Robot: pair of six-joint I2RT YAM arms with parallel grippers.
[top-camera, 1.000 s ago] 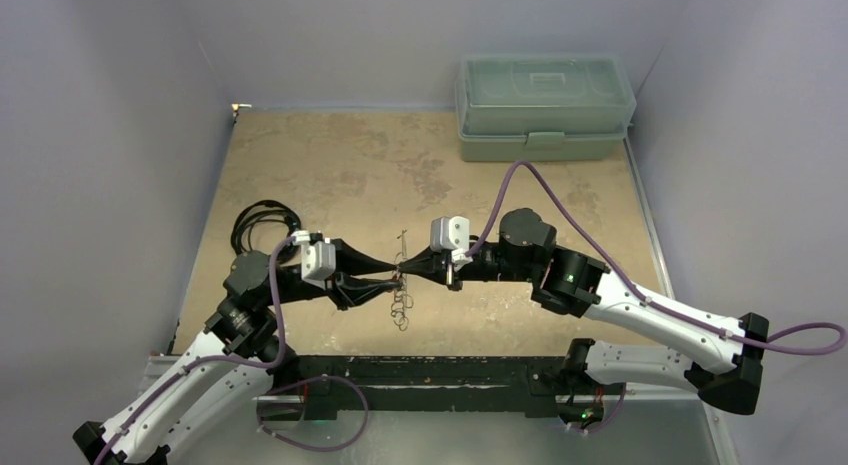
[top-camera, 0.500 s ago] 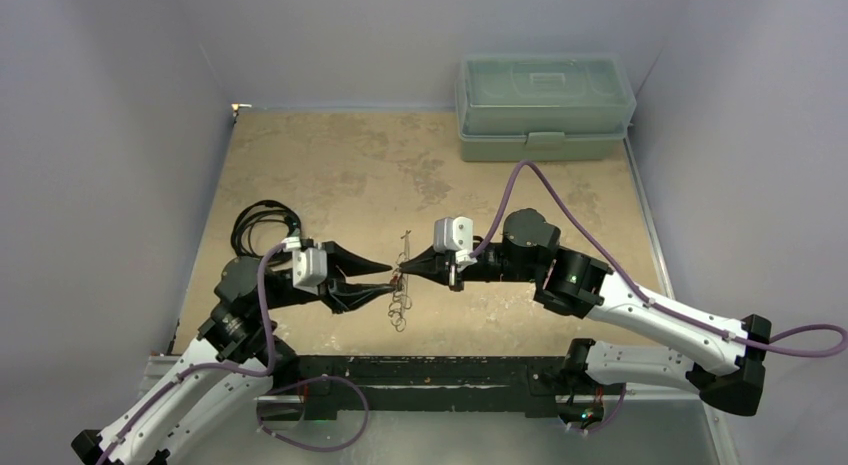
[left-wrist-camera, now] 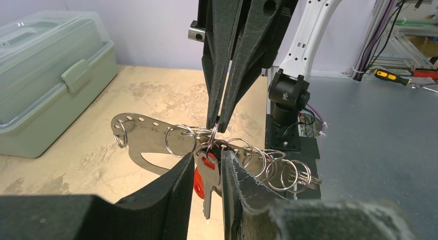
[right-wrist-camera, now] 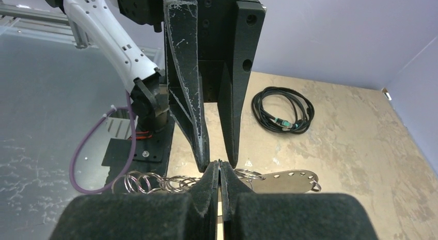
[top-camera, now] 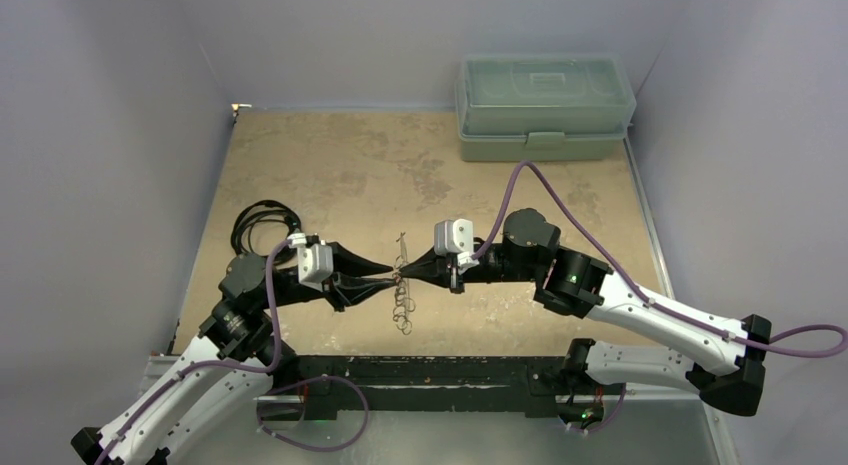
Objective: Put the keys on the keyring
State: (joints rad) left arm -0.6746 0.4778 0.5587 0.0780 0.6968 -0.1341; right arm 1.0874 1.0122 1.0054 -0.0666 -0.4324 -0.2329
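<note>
The key point(left-wrist-camera: 208, 170), silver with a red head, sits upright between my left gripper's point(left-wrist-camera: 207, 153) fingers, which stand part open around it. Its head lies against a thin wire ring. My right gripper point(left-wrist-camera: 214, 127) comes in from the opposite side and is shut on that ring. The keyring point(left-wrist-camera: 147, 142) is a flat pale plate with holes and several silver rings, partly hidden behind my left fingers. In the top view both grippers meet tip to tip, the left point(top-camera: 388, 277) and the right point(top-camera: 404, 275), with the keyring point(top-camera: 402, 310) hanging below them. The right wrist view shows its plate point(right-wrist-camera: 286, 181).
A pale green lidded box point(top-camera: 545, 107) stands at the back right of the tan table. A coiled black cable point(top-camera: 262, 223) lies at the left, behind my left arm. The black base rail point(top-camera: 420, 380) runs along the near edge.
My left gripper drew back to the left, then came right again to meet the right gripper's tip. The hanging rings swung slightly. The right gripper rose a little, then dropped back.
</note>
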